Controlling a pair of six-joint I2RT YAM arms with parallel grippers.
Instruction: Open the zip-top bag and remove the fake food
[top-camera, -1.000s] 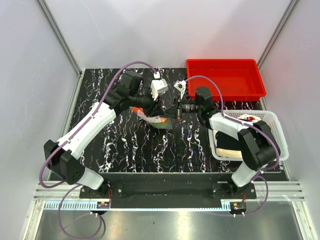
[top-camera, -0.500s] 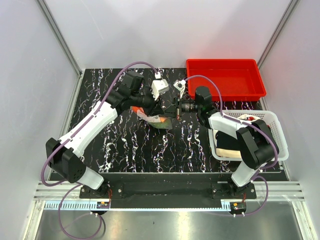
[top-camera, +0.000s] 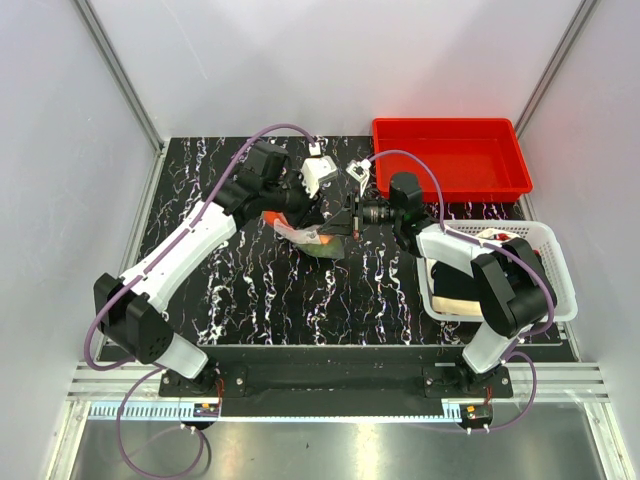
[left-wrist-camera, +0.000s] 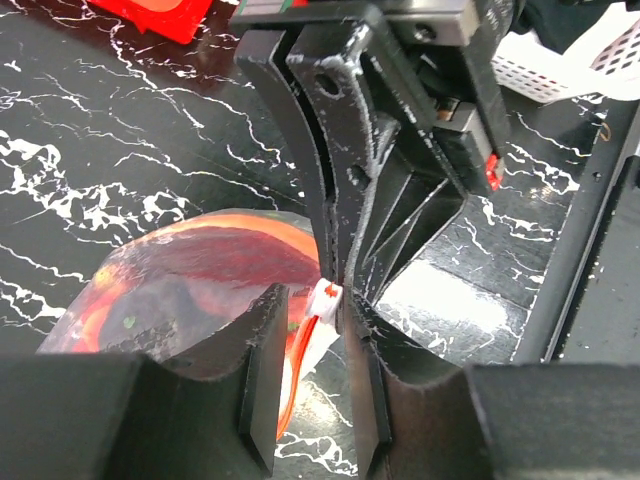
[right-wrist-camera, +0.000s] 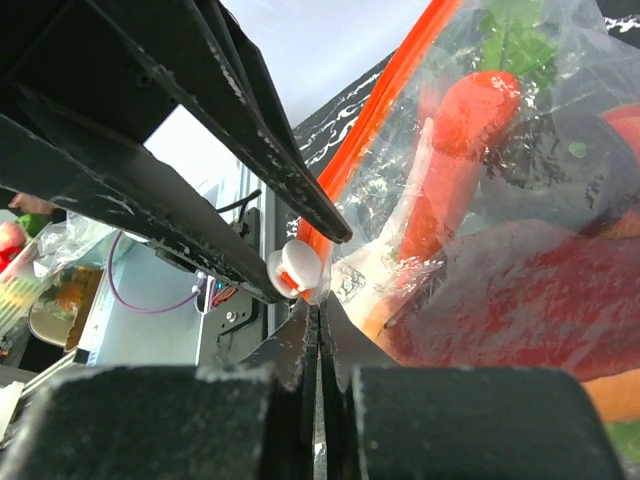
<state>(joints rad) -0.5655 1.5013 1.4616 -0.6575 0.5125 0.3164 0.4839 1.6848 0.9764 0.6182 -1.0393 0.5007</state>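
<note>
Both grippers have stayed almost still, keeping the bag (top-camera: 308, 238) in place, over mid-table (top-camera: 300, 295). Your right gripper (right-wrist-camera: 318, 318) has its fingers pressed together on the bag's mouth. Your left gripper (left-wrist-camera: 312, 300) has its fingers slightly apart astride the white slider (left-wrist-camera: 326, 293). The food (right-wrist-camera: 570, 300), including a carrot (right-wrist-camera: 455, 115), is inside the bag.

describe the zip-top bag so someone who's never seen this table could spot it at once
On the black marbled table, look left of the red tray, where the left gripper and right gripper meet. The zip-top bag sits at their tips: small and clear, with an orange-red zip strip and a carrot showing through, unlike the white mesh basket at the right.
</note>
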